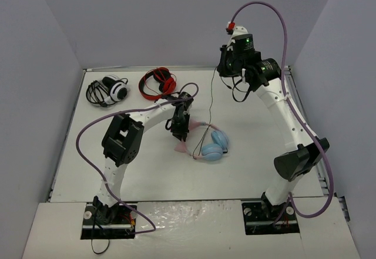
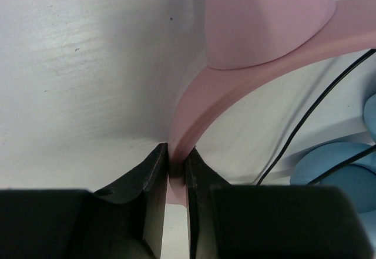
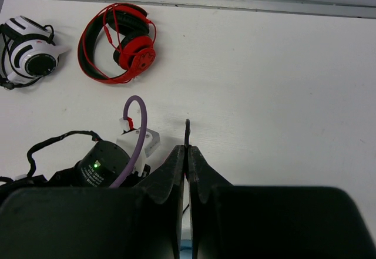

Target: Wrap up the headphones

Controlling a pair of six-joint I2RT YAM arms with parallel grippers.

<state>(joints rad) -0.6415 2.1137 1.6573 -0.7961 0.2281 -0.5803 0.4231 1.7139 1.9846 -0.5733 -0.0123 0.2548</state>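
Observation:
The headphones lie mid-table, with a pink cat-eared headband and light blue ear cups. My left gripper is shut on the pink headband, jaws pinching its edge. My right gripper is raised high at the back and is shut on the end of the thin black cable, whose tip sticks out above the fingertips. The cable runs taut from the right gripper down to the headphones.
Red-and-black headphones and black-and-white headphones lie at the back left; both show in the right wrist view, the red pair and the white pair. Grey walls enclose the white table.

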